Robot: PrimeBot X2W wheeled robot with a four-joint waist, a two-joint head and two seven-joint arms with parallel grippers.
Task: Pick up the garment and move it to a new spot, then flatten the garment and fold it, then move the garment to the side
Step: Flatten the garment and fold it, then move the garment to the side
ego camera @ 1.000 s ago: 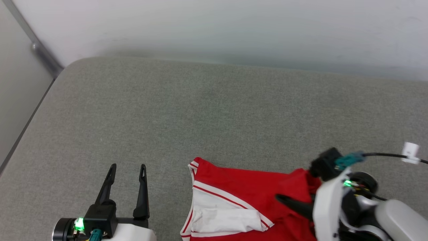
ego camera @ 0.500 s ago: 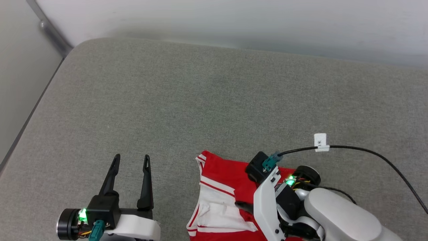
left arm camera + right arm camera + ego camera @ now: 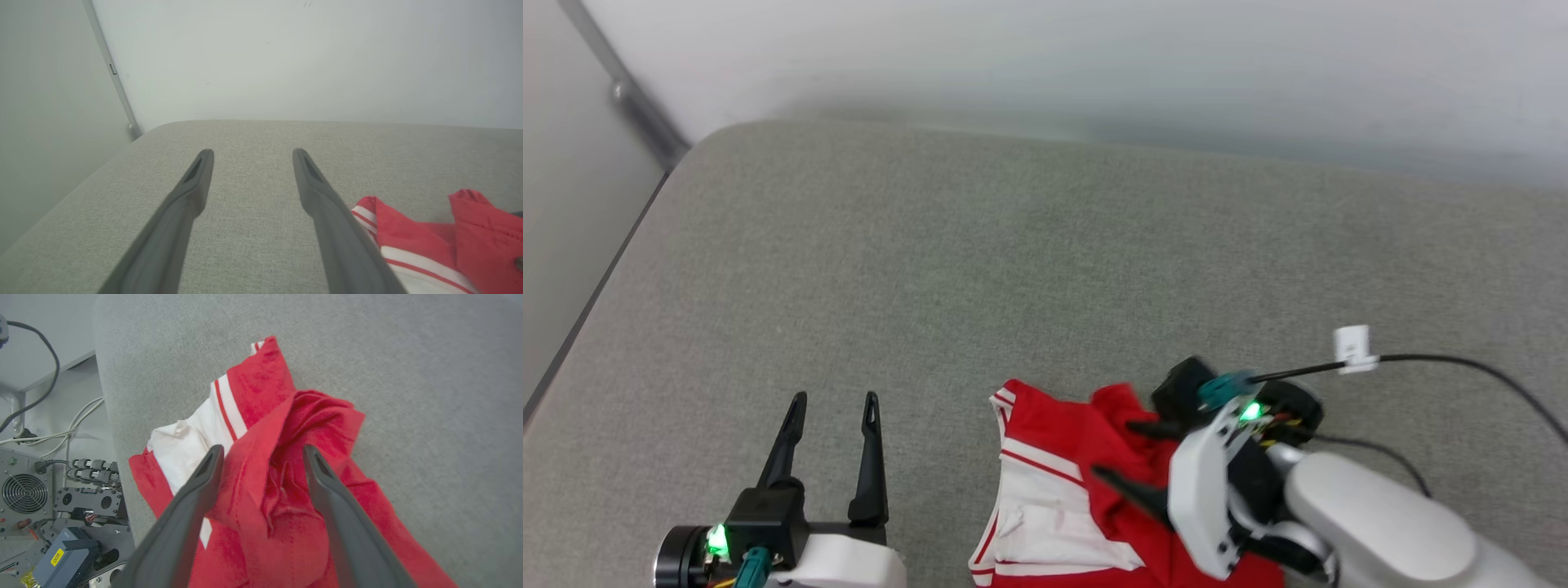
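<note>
Low in the middle of the head view, against the frame's bottom edge, the garment (image 3: 1045,498) lies bunched on the grey padded surface (image 3: 1013,269). A white sleeve with striped trim sits on its left side, and a red flap is heaped up over its middle. The right gripper (image 3: 1115,448) hangs directly over that heap, its fingers pointing toward the left of the frame and standing wide apart. In the right wrist view the rumpled red fold sits between and beneath the two fingers, clamped by neither; whether the tips touch the cloth I cannot tell. In that view the cloth's long run goes from the striped corner near the top centre down to the lower right, roughly in line with the fingers. The left gripper (image 3: 836,398) sits at the lower left over bare surface, jaws also apart and pointing up the frame, with the garment's striped edge off to its right — near, not touching. The right arm is plainly the nearer one. Flattening, by my reading, calls for drawing the heaped flap back toward the right of the frame.
</note>
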